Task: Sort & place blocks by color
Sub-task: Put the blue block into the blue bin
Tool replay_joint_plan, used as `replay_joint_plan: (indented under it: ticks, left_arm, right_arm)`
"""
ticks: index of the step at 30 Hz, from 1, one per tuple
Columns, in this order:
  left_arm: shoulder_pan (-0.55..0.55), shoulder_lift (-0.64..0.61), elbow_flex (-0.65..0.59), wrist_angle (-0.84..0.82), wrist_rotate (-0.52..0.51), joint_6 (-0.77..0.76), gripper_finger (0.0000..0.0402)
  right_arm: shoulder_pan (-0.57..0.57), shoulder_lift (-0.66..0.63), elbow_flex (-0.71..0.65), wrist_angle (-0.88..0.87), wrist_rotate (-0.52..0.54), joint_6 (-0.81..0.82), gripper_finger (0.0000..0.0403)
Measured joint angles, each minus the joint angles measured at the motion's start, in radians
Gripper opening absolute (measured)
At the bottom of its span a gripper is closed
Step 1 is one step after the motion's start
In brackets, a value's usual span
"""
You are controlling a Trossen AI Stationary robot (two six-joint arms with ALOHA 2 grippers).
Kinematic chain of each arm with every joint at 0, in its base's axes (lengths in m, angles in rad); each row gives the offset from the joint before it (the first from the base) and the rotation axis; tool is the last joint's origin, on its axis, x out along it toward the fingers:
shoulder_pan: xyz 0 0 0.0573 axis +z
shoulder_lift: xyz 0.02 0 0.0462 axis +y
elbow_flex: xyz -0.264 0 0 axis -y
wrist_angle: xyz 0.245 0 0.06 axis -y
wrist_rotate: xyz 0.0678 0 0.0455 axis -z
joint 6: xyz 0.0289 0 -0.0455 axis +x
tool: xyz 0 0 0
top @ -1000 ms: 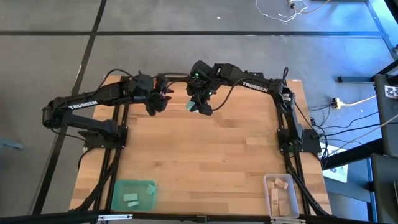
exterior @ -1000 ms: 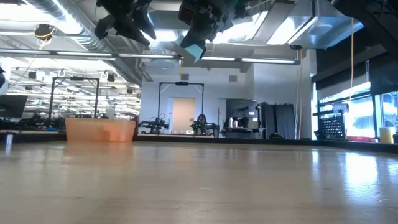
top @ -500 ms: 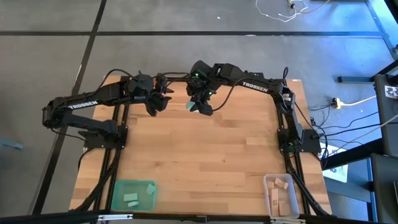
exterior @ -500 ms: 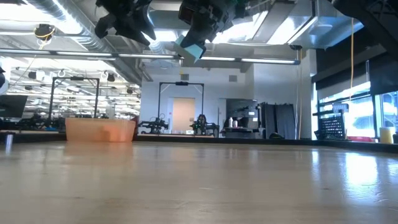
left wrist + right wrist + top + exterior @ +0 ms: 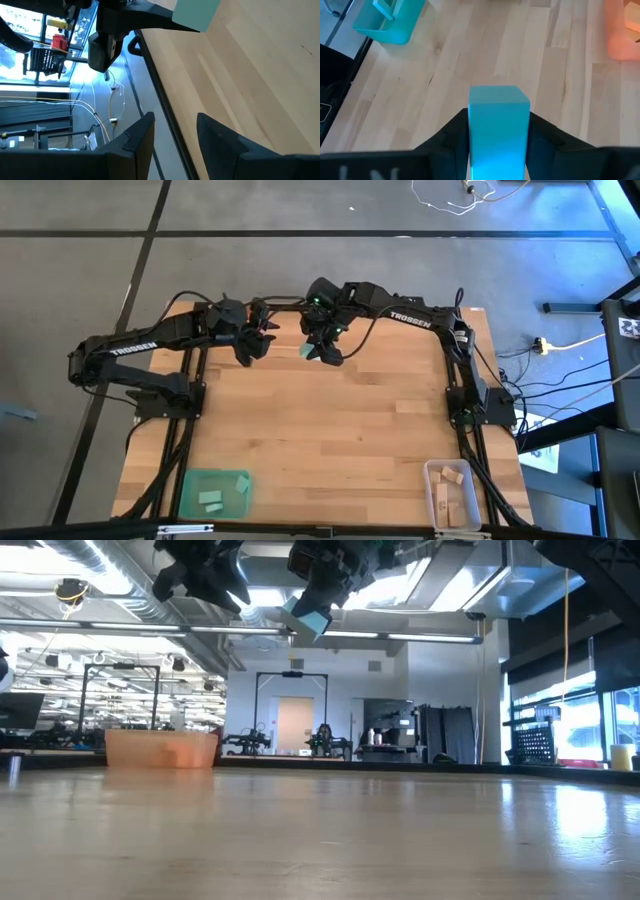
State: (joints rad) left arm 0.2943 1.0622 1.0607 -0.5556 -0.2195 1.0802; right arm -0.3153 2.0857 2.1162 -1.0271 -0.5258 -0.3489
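A teal block [image 5: 499,120] hangs high above the far middle of the table, with my right gripper [image 5: 322,350] shut on it. The low view shows the block [image 5: 308,622] under the dark fingers, well clear of the wood. My left gripper [image 5: 248,348] hovers just to its left at about the same height. It is open, and in its wrist view its fingertips [image 5: 142,132] stand apart with nothing between them. That view also shows the held block [image 5: 196,12] farther off. My right gripper pinches the teal block by two opposite side faces [image 5: 472,132] between its two fingers. The fingers slant downward toward the table, and the block's free end [image 5: 499,97] sticks out past their tips. The block is lifted clear of the table.
A green tray [image 5: 213,492] holding teal blocks stands at the near left corner. At the near right corner, a clear tray [image 5: 452,492] holds pale wood blocks. Bare wood [image 5: 330,430] lies between them.
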Motion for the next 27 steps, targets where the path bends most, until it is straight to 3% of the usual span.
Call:
replay_joint_plan:
  ticks: [4,13,19,27]
  left_arm:
    - [0.0,0.0,0.0,0.0,-0.017,0.003,0.0138]
    - [0.0,0.0,0.0,-0.001,-0.172,0.023,0.0138]
    - [0.0,0.0,0.0,-0.009,-0.136,0.2,0.0147]
    - [-0.001,0.0,0.0,-0.011,-0.129,0.214,0.0187]
  right_arm:
    - [0.0,0.0,0.0,-0.004,0.0,-0.013,0.0133]
    - [0.0,0.0,0.0,-0.03,0.001,-0.03,0.0133]
    - [-0.001,0.0,0.0,-0.034,0.001,-0.047,0.0133]
    - [-0.002,0.0,0.0,-0.034,0.001,-0.048,0.0133]
